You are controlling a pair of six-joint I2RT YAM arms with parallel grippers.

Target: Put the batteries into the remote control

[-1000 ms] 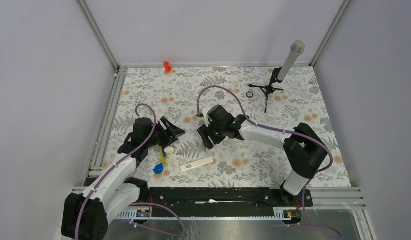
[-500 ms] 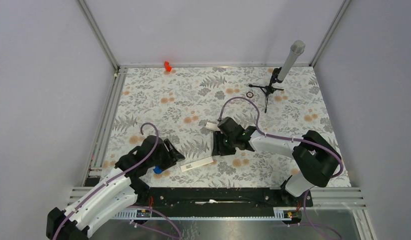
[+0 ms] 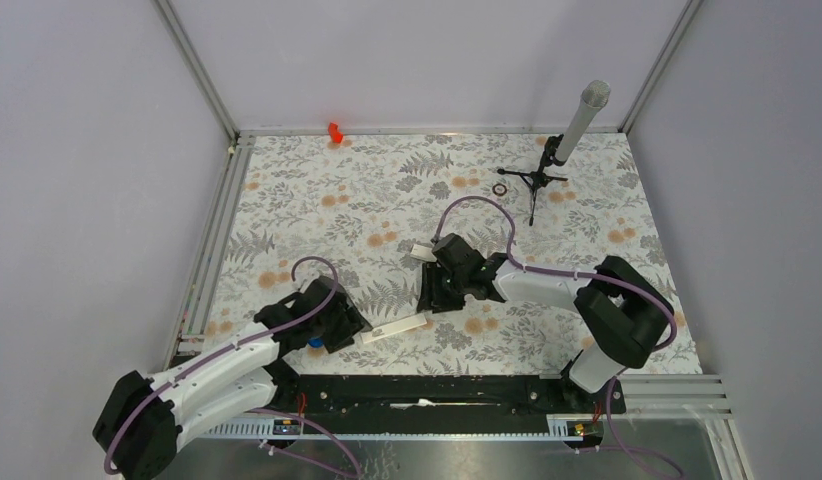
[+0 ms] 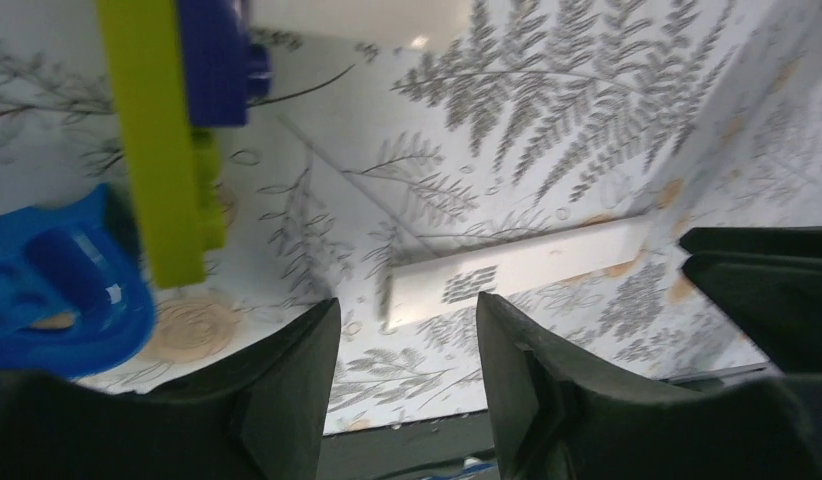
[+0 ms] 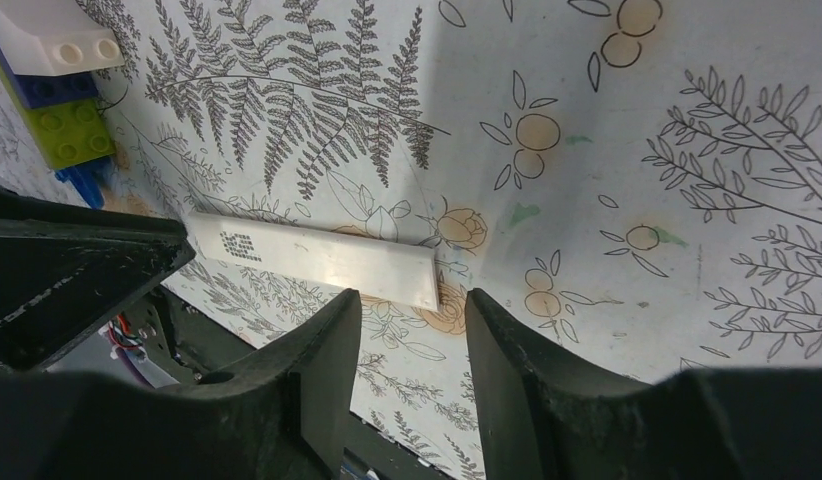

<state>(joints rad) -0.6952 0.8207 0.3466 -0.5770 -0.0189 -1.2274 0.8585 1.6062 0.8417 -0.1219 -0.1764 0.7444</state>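
Remote (image 5: 317, 259) ahead of R gripper (image 5: 412, 305), L gripper (image 4: 407, 305); prob untouched.

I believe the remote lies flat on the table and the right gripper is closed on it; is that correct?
Not quite: the right gripper is open, its jaws apart and clear of the remote, as the right wrist view shows. The remote does lie flat on the table.

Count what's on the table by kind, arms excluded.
remote control: 1
toy brick cluster: 1
black ring: 1
red piece: 1
microphone on tripod: 1
batteries: 0 in view
blue piece: 1
Total: 6
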